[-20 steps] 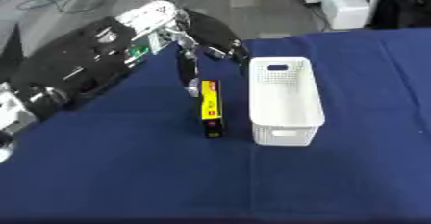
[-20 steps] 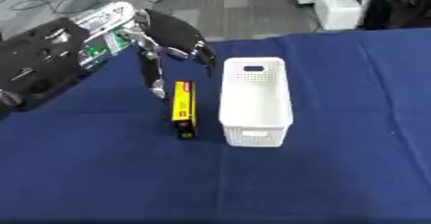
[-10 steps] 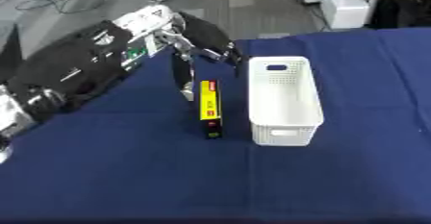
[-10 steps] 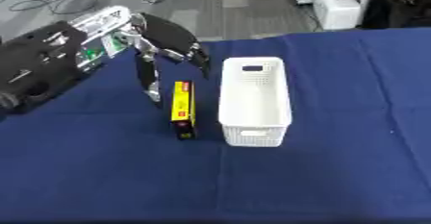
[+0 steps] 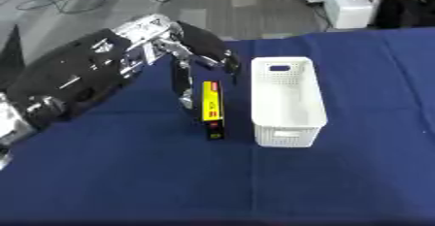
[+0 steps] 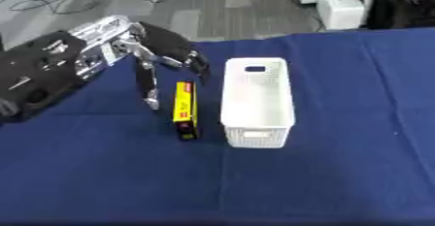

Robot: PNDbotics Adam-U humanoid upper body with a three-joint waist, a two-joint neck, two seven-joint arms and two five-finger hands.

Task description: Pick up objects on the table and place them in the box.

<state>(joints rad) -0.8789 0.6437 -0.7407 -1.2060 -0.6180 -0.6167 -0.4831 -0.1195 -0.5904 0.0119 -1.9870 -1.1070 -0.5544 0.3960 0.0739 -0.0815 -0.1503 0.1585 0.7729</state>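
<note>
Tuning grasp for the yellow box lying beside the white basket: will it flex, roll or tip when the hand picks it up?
The yellow box looks straight-edged, so probably stiff. It lies flat, unlikely to roll. Being long and narrow, it may tilt if the left hand grips one end.

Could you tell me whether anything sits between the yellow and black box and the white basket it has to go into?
Nothing visible does. The yellow and black box lies just left of the white basket, only bare blue cloth between them. The left hand straddles its far end.

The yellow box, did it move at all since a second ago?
No. The yellow box lies in the same spot beside the white basket.
</note>
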